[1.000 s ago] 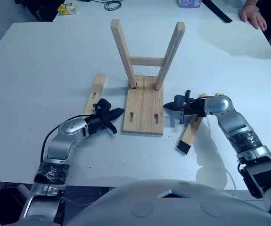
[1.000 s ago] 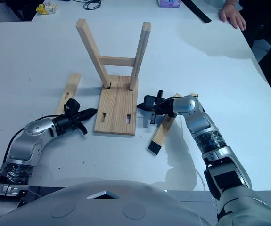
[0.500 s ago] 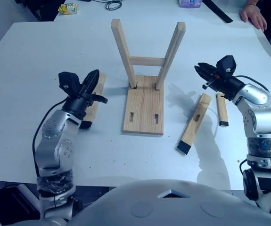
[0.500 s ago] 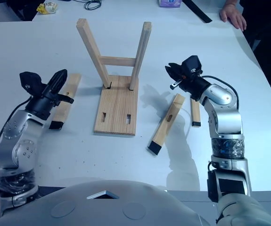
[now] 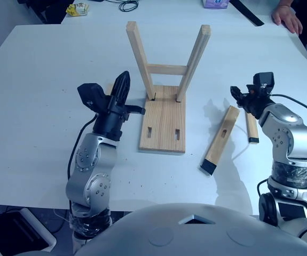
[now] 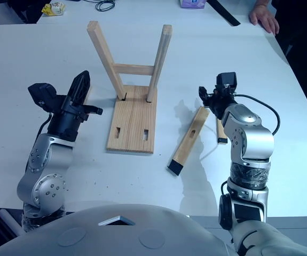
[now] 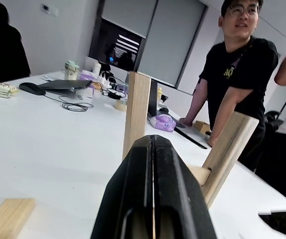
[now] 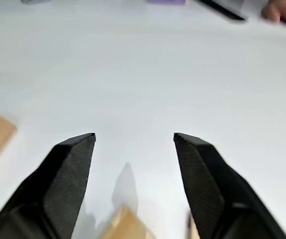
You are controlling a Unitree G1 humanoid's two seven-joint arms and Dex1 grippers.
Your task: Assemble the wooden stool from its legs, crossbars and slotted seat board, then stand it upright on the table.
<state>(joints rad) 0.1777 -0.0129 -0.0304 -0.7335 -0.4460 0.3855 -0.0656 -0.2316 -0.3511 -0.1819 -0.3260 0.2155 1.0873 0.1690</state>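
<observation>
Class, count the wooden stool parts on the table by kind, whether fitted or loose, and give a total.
Legs: 4, two upright legs and two loose legs
Crossbars: 2, one fitted crossbar and one loose crossbar
Seat board: 1
Total: 7

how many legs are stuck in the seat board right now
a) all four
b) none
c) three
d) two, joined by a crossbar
d: two legs stand in the far end of the seat board, linked by a crossbar, while the two near slots are empty and another leg piece lies flat on the table.
</observation>
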